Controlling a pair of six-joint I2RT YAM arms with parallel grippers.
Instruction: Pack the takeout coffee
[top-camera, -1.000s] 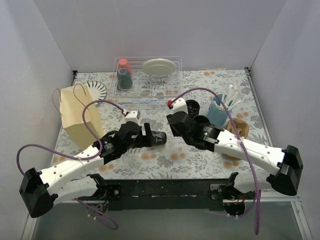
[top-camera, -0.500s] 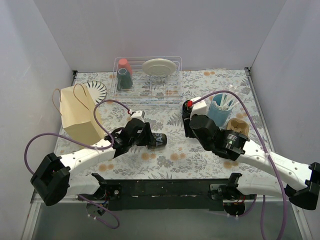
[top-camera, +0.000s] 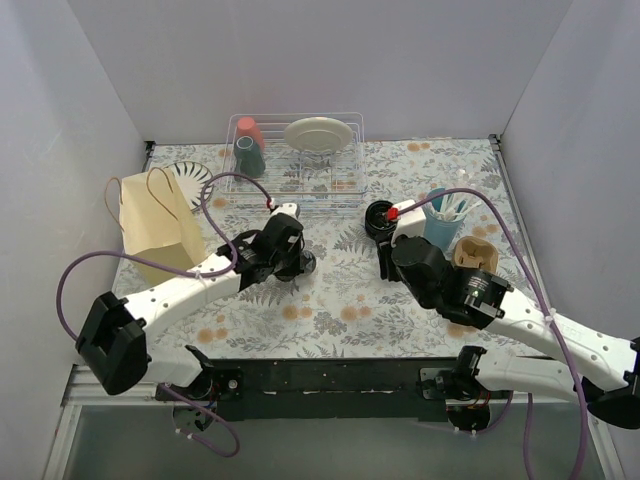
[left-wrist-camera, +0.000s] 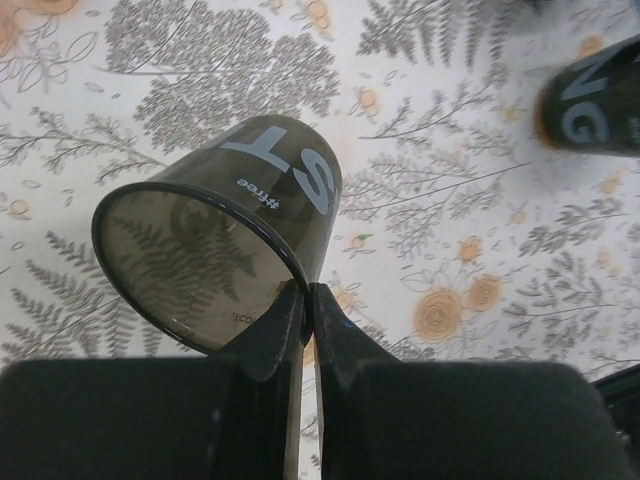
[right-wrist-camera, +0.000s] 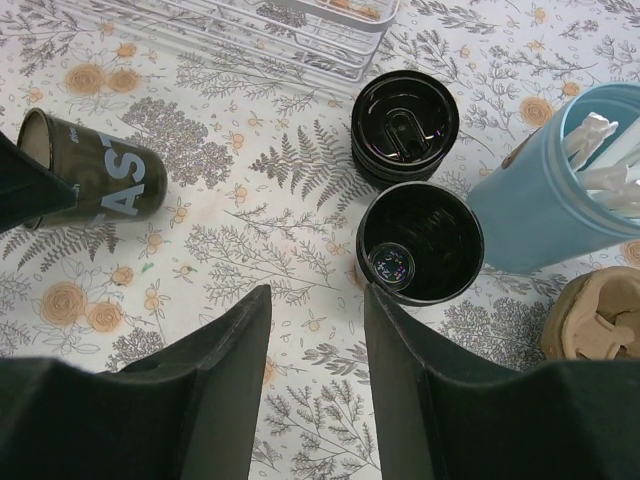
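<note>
- Left gripper (left-wrist-camera: 304, 292): a second ago its jaws stood wide beside the tipped cup (left-wrist-camera: 270, 190). Now they are pressed together, with the cup's rim caught between them.
- Tipped cup: dark with white lettering, its mouth toward the left wrist camera. In the overhead view it has barely moved, and is now just below and slightly left of centre. I cannot tell whether it hangs clear of the table (top-camera: 330, 300).
- Right gripper (right-wrist-camera: 316, 292): jaws partly spread, with nothing between them. It has swung toward the right of the overhead frame and hovers just below and left of the open cup (right-wrist-camera: 420, 242) in its own view.
- Lidded cup (right-wrist-camera: 405, 122): upright at upper centre of the right wrist view, just beside the open cup, where it stood a second ago. The blue cup (right-wrist-camera: 530, 200) of white sticks stands to their right.
- Paper bag (top-camera: 155, 235): upright at the left of the overhead frame, handles up, well apart from all three cups.
- Reading: I judge the grasp has only just been made. Nothing is in the bag yet, so the packing itself has not begun. A pinch on a thin rim may slip or let the cup swing, so I would carry it slowly toward the bag.
</note>
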